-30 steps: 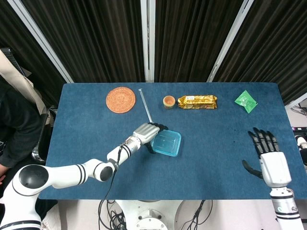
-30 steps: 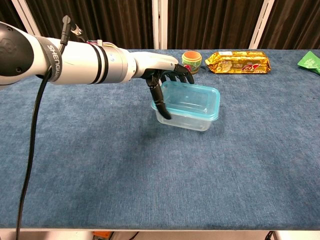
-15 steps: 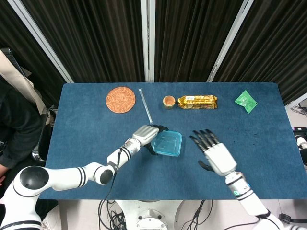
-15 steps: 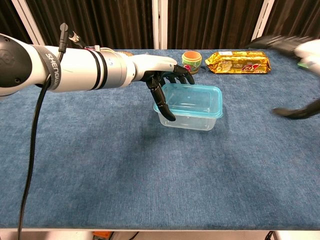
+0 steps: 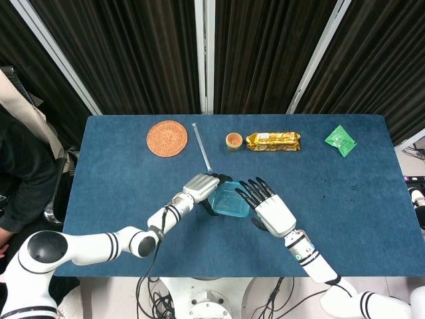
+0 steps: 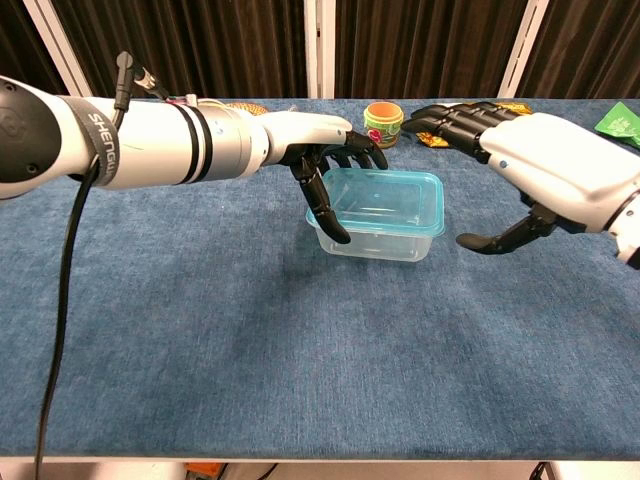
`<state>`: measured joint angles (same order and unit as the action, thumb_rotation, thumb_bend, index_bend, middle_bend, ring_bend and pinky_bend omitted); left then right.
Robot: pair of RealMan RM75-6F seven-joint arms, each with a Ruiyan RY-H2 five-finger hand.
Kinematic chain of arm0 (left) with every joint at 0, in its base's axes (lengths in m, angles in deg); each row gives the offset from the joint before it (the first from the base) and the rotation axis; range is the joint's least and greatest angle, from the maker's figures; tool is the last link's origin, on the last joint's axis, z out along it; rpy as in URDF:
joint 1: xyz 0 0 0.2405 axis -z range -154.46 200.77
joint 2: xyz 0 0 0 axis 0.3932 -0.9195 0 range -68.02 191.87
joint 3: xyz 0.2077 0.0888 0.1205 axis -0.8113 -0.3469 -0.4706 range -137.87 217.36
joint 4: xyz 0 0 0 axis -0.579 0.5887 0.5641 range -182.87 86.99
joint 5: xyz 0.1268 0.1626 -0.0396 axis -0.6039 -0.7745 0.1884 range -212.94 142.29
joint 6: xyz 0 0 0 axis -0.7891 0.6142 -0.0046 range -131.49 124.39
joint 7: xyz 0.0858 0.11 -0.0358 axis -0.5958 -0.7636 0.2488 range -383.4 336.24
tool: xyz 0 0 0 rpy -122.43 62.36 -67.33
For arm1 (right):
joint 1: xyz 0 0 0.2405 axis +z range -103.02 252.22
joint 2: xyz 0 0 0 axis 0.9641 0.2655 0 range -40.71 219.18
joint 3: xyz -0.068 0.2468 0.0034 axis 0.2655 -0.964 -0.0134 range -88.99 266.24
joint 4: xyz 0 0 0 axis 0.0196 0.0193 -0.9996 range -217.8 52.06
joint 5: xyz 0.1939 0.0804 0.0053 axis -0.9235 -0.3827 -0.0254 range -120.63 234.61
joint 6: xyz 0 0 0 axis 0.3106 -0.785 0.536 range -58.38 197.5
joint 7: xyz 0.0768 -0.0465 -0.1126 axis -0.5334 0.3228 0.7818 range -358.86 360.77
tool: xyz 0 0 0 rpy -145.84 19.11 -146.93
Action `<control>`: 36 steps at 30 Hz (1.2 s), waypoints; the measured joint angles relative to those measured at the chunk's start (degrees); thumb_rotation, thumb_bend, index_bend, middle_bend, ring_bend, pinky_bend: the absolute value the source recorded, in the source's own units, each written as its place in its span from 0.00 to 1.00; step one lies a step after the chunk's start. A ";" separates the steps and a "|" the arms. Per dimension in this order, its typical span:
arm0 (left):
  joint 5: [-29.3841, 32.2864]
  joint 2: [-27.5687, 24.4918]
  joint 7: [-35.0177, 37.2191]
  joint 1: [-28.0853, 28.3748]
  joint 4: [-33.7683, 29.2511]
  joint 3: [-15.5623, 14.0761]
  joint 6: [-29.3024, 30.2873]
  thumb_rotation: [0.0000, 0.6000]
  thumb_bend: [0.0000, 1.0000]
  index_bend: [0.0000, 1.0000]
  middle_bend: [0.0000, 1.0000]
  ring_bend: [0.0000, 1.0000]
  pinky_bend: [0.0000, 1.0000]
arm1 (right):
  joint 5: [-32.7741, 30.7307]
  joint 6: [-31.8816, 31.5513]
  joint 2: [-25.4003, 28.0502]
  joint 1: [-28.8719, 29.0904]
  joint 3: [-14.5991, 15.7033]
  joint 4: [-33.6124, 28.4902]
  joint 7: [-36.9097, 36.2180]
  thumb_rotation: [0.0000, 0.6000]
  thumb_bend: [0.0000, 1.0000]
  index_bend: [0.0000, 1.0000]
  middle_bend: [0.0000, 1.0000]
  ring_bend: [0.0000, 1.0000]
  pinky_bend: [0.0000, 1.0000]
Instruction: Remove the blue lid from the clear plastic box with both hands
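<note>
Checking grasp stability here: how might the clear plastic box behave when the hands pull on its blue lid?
The clear plastic box looks empty, so probably light and apt to lift or slide with the blue lid. Its thin walls may flex under the left hand.

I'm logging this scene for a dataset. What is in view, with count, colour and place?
clear plastic box: one, clear, table centre
blue lid: one, blue, on the box
coaster: one, brown, far left
rod: one, clear, beside the coaster
small cup: one, orange-green, far centre
snack pack: one, gold, beside the cup
packet: one, green, far right
table: one, blue
left hand: grips the box's left end
right hand: open, right of the box
</note>
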<state>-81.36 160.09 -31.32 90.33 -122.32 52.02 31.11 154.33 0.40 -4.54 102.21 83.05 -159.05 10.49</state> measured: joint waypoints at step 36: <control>-1.06 -0.33 -0.82 -0.60 -0.39 -0.70 0.19 1.00 0.00 0.28 0.22 0.19 0.23 | 0.31 -5.78 -6.07 3.79 1.17 9.59 -4.30 1.00 0.25 0.00 0.00 0.00 0.00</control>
<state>-82.42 159.76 -32.13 89.73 -122.72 51.32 31.30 154.64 -5.39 -10.61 106.00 84.22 -149.47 6.18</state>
